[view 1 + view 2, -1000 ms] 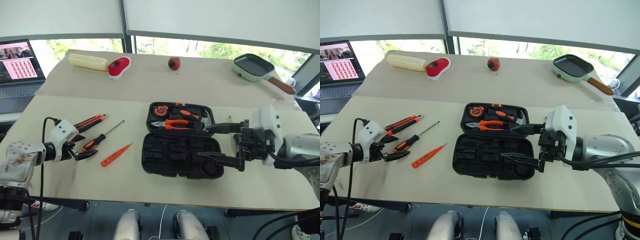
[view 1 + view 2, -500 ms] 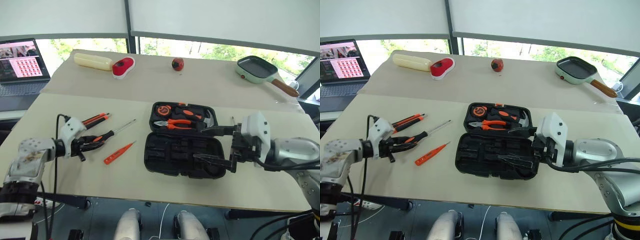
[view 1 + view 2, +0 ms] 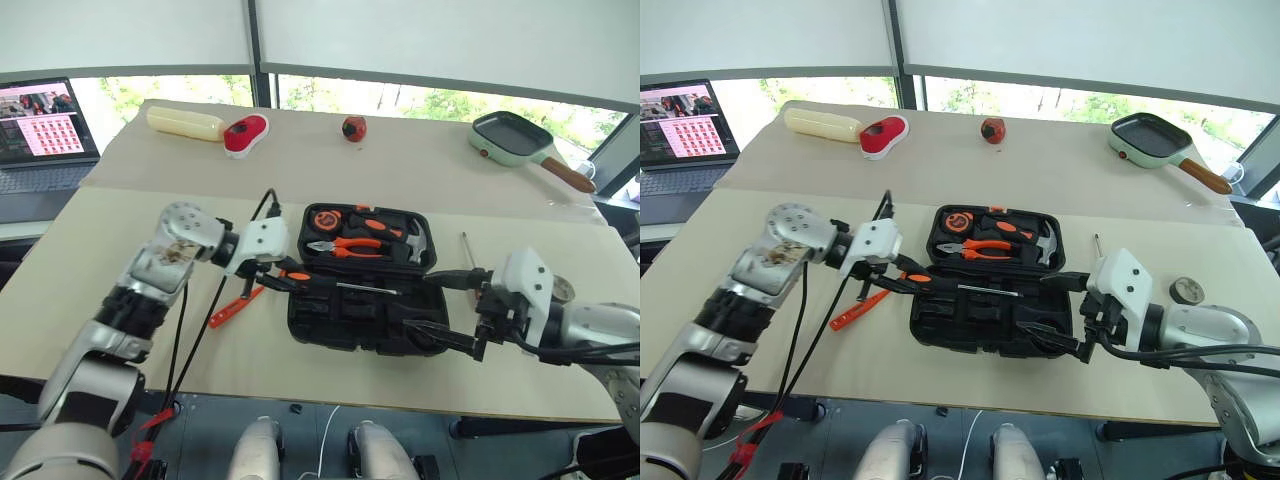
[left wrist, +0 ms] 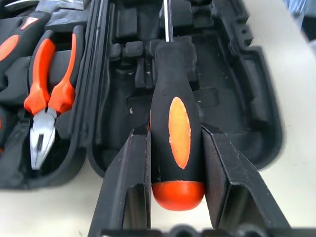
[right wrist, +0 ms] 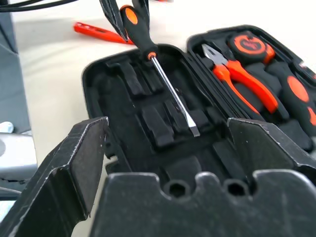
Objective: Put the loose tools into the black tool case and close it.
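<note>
Left end effector [image 4: 176, 163] gripping screwdriver [image 4: 175, 143], over tool case [image 3: 362, 322]

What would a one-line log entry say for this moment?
left hand: shut on screwdriver | over open tool case | right hand: open, empty

The robot's left arm reaches in from the left, elbow bent, forearm angled across toward the centre and wrist turned so the left hand [image 3: 283, 281] points rightward and slightly down. Its two black fingers [image 4: 132, 182] are closed on the handle of a screwdriver [image 4: 175, 145], one on each side. The right arm comes in from the lower right, forearm nearly level, with the right hand [image 3: 440, 305] aimed leftward, its fingers [image 5: 74, 163] spread wide and holding nothing.
</note>
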Robot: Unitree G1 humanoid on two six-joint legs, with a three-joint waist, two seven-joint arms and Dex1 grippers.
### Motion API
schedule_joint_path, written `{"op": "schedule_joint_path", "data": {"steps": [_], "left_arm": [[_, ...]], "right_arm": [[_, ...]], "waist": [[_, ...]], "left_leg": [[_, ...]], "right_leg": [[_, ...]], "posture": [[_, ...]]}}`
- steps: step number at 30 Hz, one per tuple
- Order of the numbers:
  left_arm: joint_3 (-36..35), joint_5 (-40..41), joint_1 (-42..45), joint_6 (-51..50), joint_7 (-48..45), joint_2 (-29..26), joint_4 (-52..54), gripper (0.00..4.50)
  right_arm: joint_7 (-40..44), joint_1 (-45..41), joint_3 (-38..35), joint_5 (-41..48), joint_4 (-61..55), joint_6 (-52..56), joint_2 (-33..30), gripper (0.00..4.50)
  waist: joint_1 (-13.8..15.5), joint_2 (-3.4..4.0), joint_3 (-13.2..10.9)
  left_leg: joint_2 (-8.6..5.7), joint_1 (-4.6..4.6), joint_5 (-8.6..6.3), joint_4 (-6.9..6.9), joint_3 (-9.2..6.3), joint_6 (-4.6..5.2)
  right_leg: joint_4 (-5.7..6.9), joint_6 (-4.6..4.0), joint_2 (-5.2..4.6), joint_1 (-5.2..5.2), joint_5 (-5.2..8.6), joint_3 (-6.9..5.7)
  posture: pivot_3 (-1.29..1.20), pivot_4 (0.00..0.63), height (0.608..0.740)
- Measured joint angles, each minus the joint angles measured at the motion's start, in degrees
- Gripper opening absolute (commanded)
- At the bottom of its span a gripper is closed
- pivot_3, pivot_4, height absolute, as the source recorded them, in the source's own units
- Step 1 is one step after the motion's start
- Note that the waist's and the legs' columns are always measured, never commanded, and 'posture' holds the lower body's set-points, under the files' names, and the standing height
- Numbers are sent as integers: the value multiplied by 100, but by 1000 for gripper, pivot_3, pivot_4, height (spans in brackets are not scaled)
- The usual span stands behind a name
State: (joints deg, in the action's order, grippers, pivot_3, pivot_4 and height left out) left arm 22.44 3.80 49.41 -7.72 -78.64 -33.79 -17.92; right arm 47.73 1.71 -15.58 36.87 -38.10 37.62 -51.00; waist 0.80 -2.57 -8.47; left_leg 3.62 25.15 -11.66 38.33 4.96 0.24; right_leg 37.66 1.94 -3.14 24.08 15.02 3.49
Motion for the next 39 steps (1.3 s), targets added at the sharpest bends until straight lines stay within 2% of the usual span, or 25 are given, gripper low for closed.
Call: {"op": "schedule_joint_path", "data": {"steps": [5,22,24,25,29,31,32,34,39], "left_arm": [[183,-463,113,147,392,531,-610,877],[179,-749,199,-69,656,938,-911,877],[174,-768,210,-133,644,958,-933,1896],[169,-767,211,-180,639,980,-933,2104],[100,-607,255,-432,487,997,-839,3521],[-7,-525,333,-539,428,998,-720,3521],[-76,-448,404,-569,398,998,-679,3382],[-174,-360,569,-555,350,1000,-615,2795],[-71,-474,617,-117,367,1110,-873,915]], "right_arm": [[-133,264,-161,40,-266,1,76,4500],[-302,310,-347,225,-313,7,107,4500],[-319,317,-347,228,-313,7,108,4500],[-336,323,-347,229,-313,6,113,4500],[-359,381,-346,229,-320,5,162,4500],[-363,394,-345,229,-339,4,191,4500],[-363,400,-344,228,-347,3,191,4500],[-362,408,-344,227,-350,2,195,4500],[-365,410,-342,213,-347,-2,206,4500]], "waist": [[-40,-1,0],[-22,0,-1],[-23,0,-1],[-24,0,0],[-21,0,-1],[-18,-1,-1],[-18,-1,-1],[-19,0,-1],[-21,0,0]], "left_leg": [[-1,10,-2,5,-7,3],[-4,9,-2,13,-12,3],[-3,9,-2,13,-12,3],[-3,9,-2,13,-12,3],[-3,10,-2,19,-13,3],[-3,11,-2,26,-14,3],[-3,12,-2,29,-14,4],[-3,11,-3,32,-14,4],[-3,11,-3,35,-14,4]], "right_leg": [[1,5,-1,7,-1,2],[4,6,-2,2,-1,1],[5,6,-2,2,-1,1],[6,6,-2,3,-1,1],[12,6,-2,3,-1,1],[16,6,-2,3,-1,1],[19,6,-2,3,-1,0],[21,7,-2,1,0,0],[25,7,-1,1,0,0]], "posture": [[0,150,740],[0,150,740],[0,150,740],[0,150,740],[0,150,740],[0,150,740],[0,150,740],[0,150,740],[0,150,740]]}}
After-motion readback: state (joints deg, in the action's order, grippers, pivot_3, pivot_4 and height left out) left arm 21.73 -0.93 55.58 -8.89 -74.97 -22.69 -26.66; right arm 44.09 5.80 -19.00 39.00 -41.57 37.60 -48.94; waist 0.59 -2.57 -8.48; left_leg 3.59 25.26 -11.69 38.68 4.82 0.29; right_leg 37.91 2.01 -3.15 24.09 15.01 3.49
